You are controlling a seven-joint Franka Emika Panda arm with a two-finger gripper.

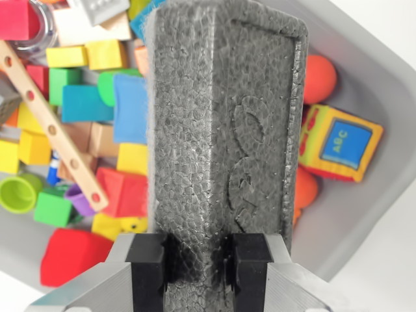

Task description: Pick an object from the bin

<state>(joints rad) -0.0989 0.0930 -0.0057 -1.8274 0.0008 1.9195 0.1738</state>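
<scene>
Foam block (pixel 224 123), dark grey and pebbled, fills the middle of my wrist view, rising from between my fingers to the top edge, where its upper end is cut off. My gripper (pixel 198 263) is closed onto its lower end, the two black pads (pixel 146 263) pressing into the foam from either side so that the surface dents slightly there; only the pads and a little of the metal fingers show, the rest lying below the frame. An embossed mark sits on the block's face, but I cannot read it. Behind the block lies the grey bin (pixel 364 214), and the block hides a wide strip of its contents. Towards the wrist view's left of my gripper I see a crowd of coloured blocks, among them a red cube (pixel 123 192), a blue piece (pixel 130 107) partly tucked behind the foam, a green cup (pixel 19 193) and a red soft shape (pixel 71 255); a wooden strip with red holes (pixel 49 123) lies slanted across them. Towards the wrist view's right sit a yellow ABC cube (pixel 341 143) and an orange ball (pixel 318 78), with more orange shapes lower down half hidden by the foam. Whether the block touches anything in the bin I cannot tell.
</scene>
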